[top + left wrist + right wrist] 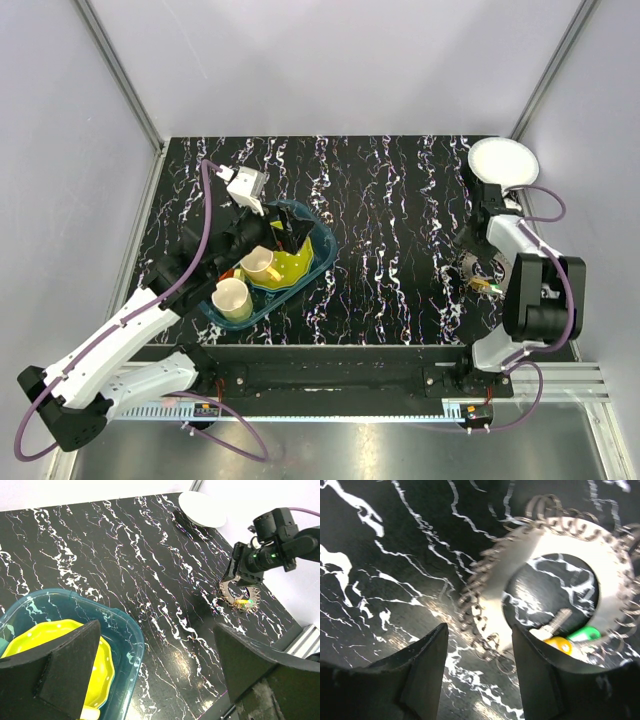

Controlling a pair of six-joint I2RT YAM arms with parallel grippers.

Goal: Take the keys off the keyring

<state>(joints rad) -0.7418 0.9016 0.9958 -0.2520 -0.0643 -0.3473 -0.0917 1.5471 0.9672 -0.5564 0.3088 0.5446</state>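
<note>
Step in hand: approach to the first grasp. No key is off yet.

- Keyring (540,540) lies flat on the counter (400,220) at the right side, near the right arm's base. It is a silver band fringed with small wire loops.
- Right hand (479,630) sits low over the ring's left rim. It is released, fingers apart with nothing between them, and the fringe lies right at the gap.
- Left hand (156,627) is released and spread wide. It hangs over the teal tray (325,255), well apart from the ring.

Next move, as I judge it: the right hand pins or lifts the ring rim. The left hand must cross the counter to take a key head and work it off. The loops look fiddly and the ring may slide.

Count:
- 1 keyring.
- 2 coloured key heads, 1 yellow (559,643) and 1 green (585,633).
- 1 silver blade (559,620). Total keys cannot be told.
- 1 tray holding 1 yellow plate (285,270) and 2 cups (232,298).
- 1 white plate (503,160) at the far right.
</note>
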